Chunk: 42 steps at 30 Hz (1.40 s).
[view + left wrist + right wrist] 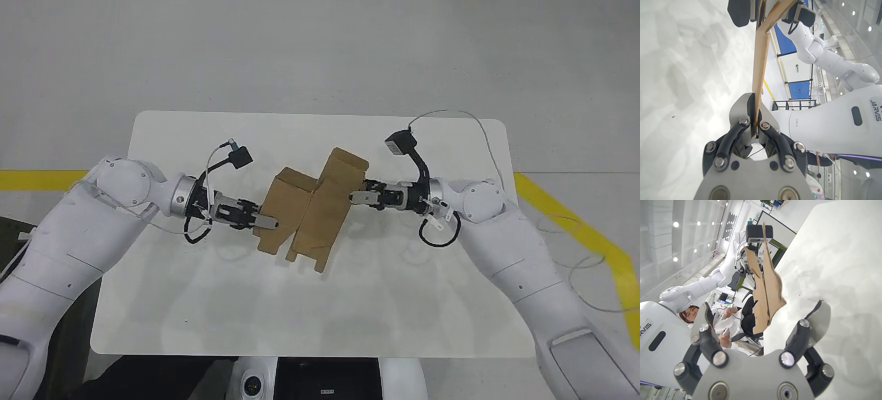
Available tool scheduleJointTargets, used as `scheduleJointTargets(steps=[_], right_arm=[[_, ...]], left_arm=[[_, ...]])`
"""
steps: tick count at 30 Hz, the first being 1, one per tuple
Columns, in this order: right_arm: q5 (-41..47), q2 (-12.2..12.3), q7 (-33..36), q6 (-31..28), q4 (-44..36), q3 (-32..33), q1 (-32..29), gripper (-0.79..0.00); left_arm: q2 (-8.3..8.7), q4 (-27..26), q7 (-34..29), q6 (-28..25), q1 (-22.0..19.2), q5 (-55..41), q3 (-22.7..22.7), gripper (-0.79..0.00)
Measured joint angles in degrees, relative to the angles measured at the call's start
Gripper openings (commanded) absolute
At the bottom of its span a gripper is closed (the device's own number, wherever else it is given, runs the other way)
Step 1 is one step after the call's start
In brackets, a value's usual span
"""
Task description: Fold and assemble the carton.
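Observation:
A flattened brown carton [312, 208] hangs above the middle of the white table [200, 300], held edge-on. My left gripper [262, 218] is shut on its left edge; in the left wrist view the fingers [755, 121] pinch the cardboard sheet [761, 62]. My right gripper [352, 196] is at the carton's right edge and stands open. In the right wrist view its wide-spread fingers [762, 313] straddle a corner of the carton [770, 285] without touching it. The left wrist view shows those same dark pads [804, 16] on either side of the far end.
The table top [838, 256] spreads bare around and under the carton. A thin cable [470, 118] loops over the table's back right corner. Yellow floor tape [560, 215] runs beside the right edge.

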Motion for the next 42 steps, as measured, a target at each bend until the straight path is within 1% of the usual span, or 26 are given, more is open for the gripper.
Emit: scheduleJointTargets(steps=[3, 4, 6, 8, 11, 13, 14, 16, 18, 19, 20, 25, 26, 27, 28, 32, 38, 40, 42], right_arm=[[-0.17, 0.40, 0.66, 0.66, -0.13, -0.16, 0.03, -0.068], [-0.30, 0.47, 0.83, 0.83, -0.14, -0.33, 0.12, -0.108], [-0.16, 0.54, 0.93, 0.93, -0.18, -0.79, 0.33, -0.228], [-0.01, 0.58, 0.97, 0.97, -0.04, -1.30, 0.64, -0.369], [0.14, 0.62, 1.09, 1.09, 0.73, -2.04, 1.26, -0.456], [0.35, 0.58, 1.41, 1.40, 0.99, -2.71, 1.64, -0.533], [0.74, 0.53, 1.61, 1.61, 1.01, -3.19, 1.88, -0.554], [1.34, 0.49, 1.77, 1.76, 1.07, -3.82, 2.20, -0.643], [1.93, 0.47, 2.09, 2.09, 1.13, -4.54, 2.55, -0.690], [2.18, 0.48, 2.31, 2.30, 1.12, -4.85, 2.69, -0.754], [2.54, 0.49, 2.56, 2.56, 1.12, -5.23, 2.86, -0.785], [3.54, 0.68, 2.86, 2.86, 1.15, -6.40, 3.36, -0.785], [3.77, 0.74, 2.80, 2.80, 1.15, -6.60, 3.45, -0.785], [3.93, 0.78, 2.68, 2.67, 1.16, -6.73, 3.50, -0.785], [4.04, 0.83, 2.46, 2.45, 1.17, -6.82, 3.54, -0.785], [4.19, 1.07, 0.49, 0.48, 1.70, -6.82, 3.61, -0.785], [2.91, 1.06, -4.92, -4.82, 3.86, -5.41, 3.40, -0.785], [2.00, 0.91, -6.92, -5.31, 4.24, -5.01, 3.20, -0.785], [-0.03, 0.74, -10.21, -4.36, 3.91, -4.57, 2.98, -0.785]], left_arm=[[0.26, 0.04, -0.02, 0.03, -0.15, -0.62, 0.95, -0.785], [0.31, 0.05, 0.01, 0.00, -0.24, -0.75, 1.23, -0.785], [0.39, -0.05, 0.05, -0.04, -0.50, -0.97, 1.92, -0.785], [0.47, -0.16, 0.06, -0.04, -0.73, -1.33, 2.56, -0.785], [0.59, -0.23, -0.04, 0.06, -1.03, -1.90, 3.42, -0.785], [0.66, -0.31, -0.08, 0.10, -1.21, -2.13, 3.88, -0.785], [0.71, -0.33, -0.08, 0.10, -1.32, -2.31, 4.15, -0.785], [0.80, -0.33, -0.02, 0.02, -1.52, -2.51, 4.52, -0.785], [0.90, -0.26, 0.13, -0.12, -1.72, -2.65, 4.92, -0.785], [0.94, -0.21, 0.17, -0.15, -1.80, -2.76, 5.09, -0.785], [0.99, -0.14, 0.22, -0.20, -1.92, -2.90, 5.30, -0.785], [1.20, 0.28, 0.41, -0.40, -2.38, -3.40, 6.08, -0.785], [1.24, 0.43, 0.49, -0.48, -2.50, -3.51, 6.25, -0.600], [1.27, 0.56, 0.56, -0.55, -2.60, -3.60, 6.36, -0.480], [1.30, 0.70, 0.68, -0.67, -2.71, -3.68, 6.45, 0.000], [1.46, 1.80, 1.90, -1.90, -3.20, -4.54, 6.34, 0.000], [1.55, 5.35, 7.38, -7.38, -2.87, -6.97, 4.48, 0.000], [1.46, 6.22, 8.46, -8.46, -2.74, -7.78, 3.90, 0.000], [1.29, 7.15, 9.77, -9.76, -2.29, -8.72, 3.33, 0.000]])
